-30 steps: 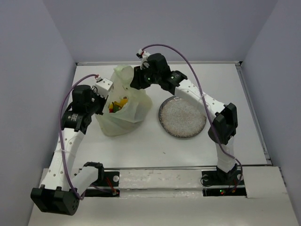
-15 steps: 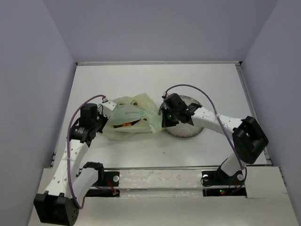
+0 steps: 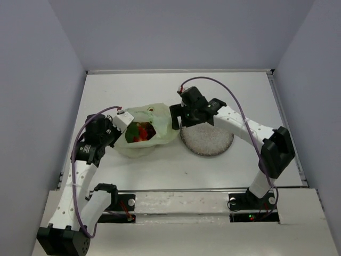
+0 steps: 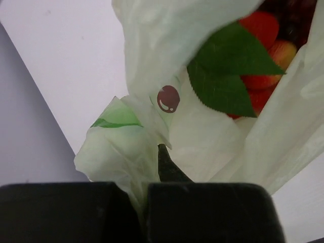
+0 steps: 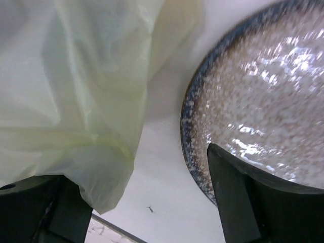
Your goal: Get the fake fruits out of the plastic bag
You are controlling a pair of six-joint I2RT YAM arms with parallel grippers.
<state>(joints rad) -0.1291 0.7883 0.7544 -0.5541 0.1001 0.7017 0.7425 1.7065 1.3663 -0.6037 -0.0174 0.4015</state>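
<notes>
The pale yellow-green plastic bag (image 3: 154, 128) lies slumped on the table, mouth facing up. Red fake fruits (image 3: 140, 132) show inside it. In the left wrist view a red berry bunch (image 4: 263, 35) with green leaves (image 4: 228, 76) sits in the bag (image 4: 167, 40). My left gripper (image 3: 127, 127) is shut on the bag's left rim, and film is pinched between its fingers (image 4: 167, 164). My right gripper (image 3: 178, 118) stands open between the bag's right side and the plate, holding nothing. A bag corner (image 5: 96, 182) hangs by its left finger (image 5: 61, 217).
A speckled grey round plate (image 3: 208, 140) lies right of the bag, with its dark rim (image 5: 191, 126) close to my right finger (image 5: 233, 202). White table shows between bag and plate. Walls enclose the table at left, back and right.
The bag, held up high by both grippers a second ago, has dropped to the table. My right gripper has opened and let go of the bag. Red fruits now show in the mouth.
</notes>
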